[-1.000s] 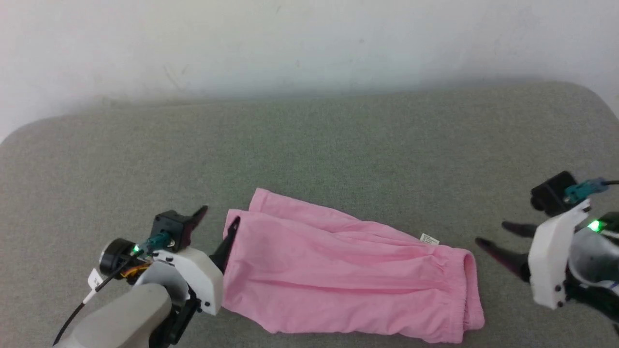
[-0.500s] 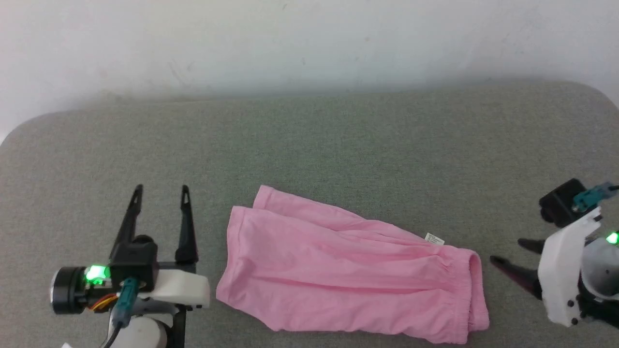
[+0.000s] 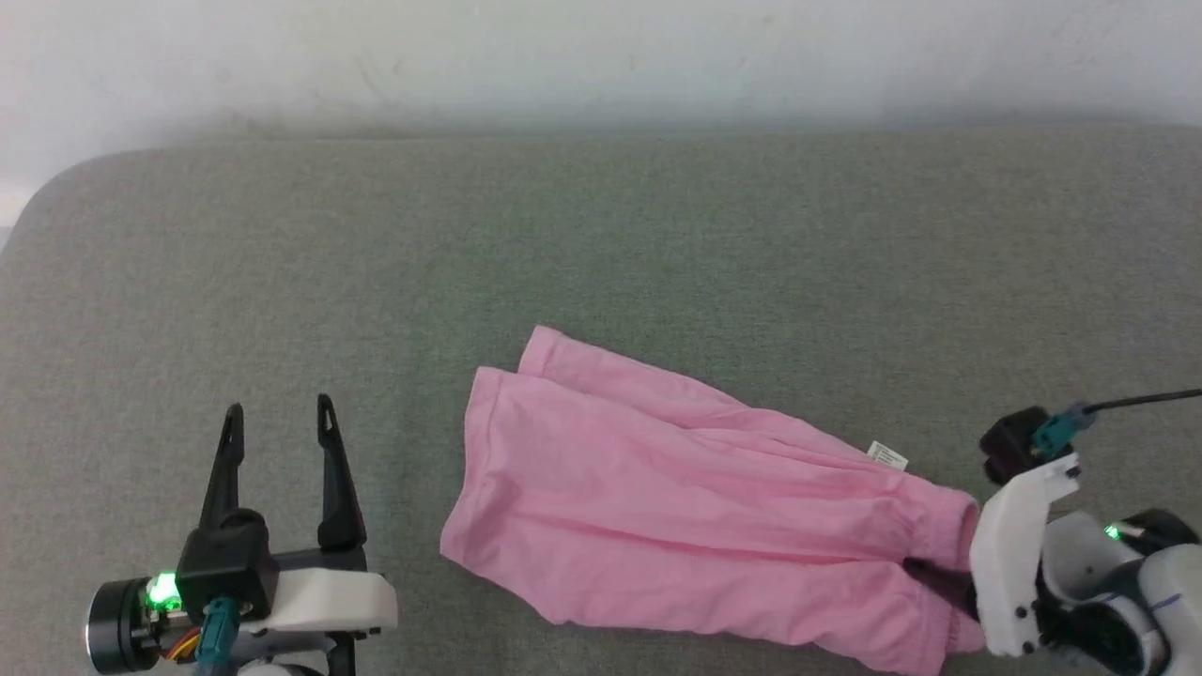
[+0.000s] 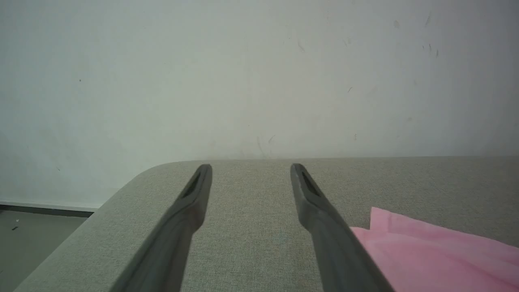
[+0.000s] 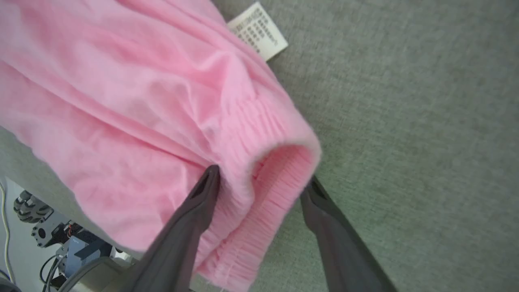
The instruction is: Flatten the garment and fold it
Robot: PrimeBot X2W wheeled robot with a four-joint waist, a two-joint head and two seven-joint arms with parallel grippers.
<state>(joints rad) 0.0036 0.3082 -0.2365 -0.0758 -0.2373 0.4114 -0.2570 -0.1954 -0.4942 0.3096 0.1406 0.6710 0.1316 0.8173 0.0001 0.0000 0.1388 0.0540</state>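
The pink garment (image 3: 695,507) lies flattened and slanted on the grey cushion, leg hems to the left, gathered waistband and white label (image 3: 887,455) to the right. My left gripper (image 3: 279,410) stands open at the lower left, clear of the hems, fingers pointing away from me. In the left wrist view that gripper (image 4: 250,168) holds nothing and the garment (image 4: 425,251) lies off to its right. My right gripper (image 3: 934,575) is at the waistband. In the right wrist view its open gripper (image 5: 261,178) straddles the garment (image 5: 134,113) at its waistband edge, below the label (image 5: 258,30).
The grey cushion (image 3: 601,235) runs back to a white wall and rounds off at its left corner (image 3: 56,188). Floor (image 4: 24,227) shows beyond that corner. Below the cushion's near edge I see the robot's base and cables (image 5: 44,231).
The left gripper left the leg hems, turned its fingers forward and drew back to the lower left. The right gripper moved in onto the waistband. The head camera also shifted.
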